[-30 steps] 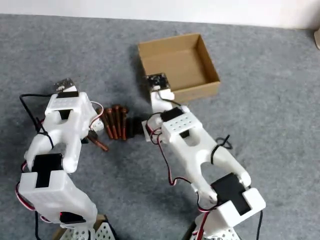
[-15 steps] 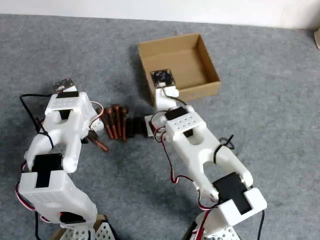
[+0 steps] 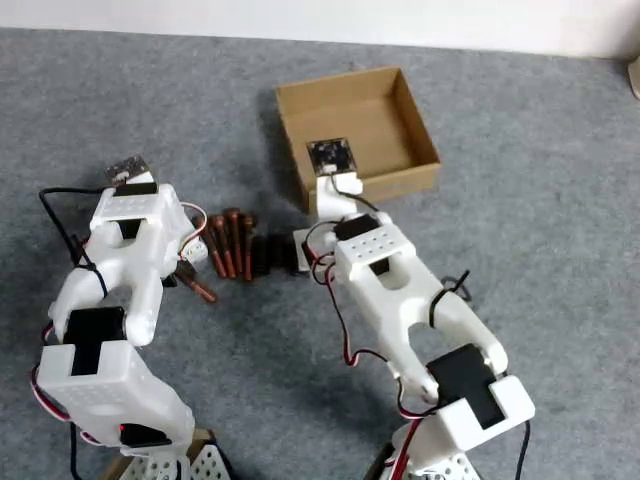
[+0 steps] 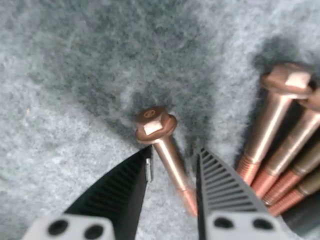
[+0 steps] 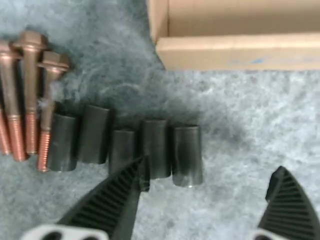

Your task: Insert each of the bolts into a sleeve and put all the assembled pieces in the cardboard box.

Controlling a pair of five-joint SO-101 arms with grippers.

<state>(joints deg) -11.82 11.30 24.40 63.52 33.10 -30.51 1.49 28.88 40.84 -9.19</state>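
From above: cardboard box [image 3: 398, 183] on the tabletop [image 3: 540, 260], bolts [image 3: 230, 245] and sleeves [image 3: 268, 255] in a row between the arms. Left wrist: left pincer [image 4: 172, 160] partly open astride a lone bolt [image 4: 156, 127], not clamped. Right wrist: right pincer [image 5: 210, 172] wide open, empty, by the sleeves.

The high view sits at a fixed spot well above the grey surface [image 3: 520, 120] and looks steeply down, with the bases of the two arms [image 3: 390, 290] at its lower edge and the cardboard box [image 3: 400, 183] toward the far side. The left wrist view rides just behind the left claw [image 4: 172, 155], facing down along it from very close onto a lone bolt [image 4: 165, 145], with the row of bolts [image 4: 280, 135] at one side. The right wrist view looks past the right claw [image 5: 210, 172] from a little farther off, onto the sleeves [image 5: 125, 142] and the box's near wall. Both wrist views share that row of bolts, and the high view takes in all of it.
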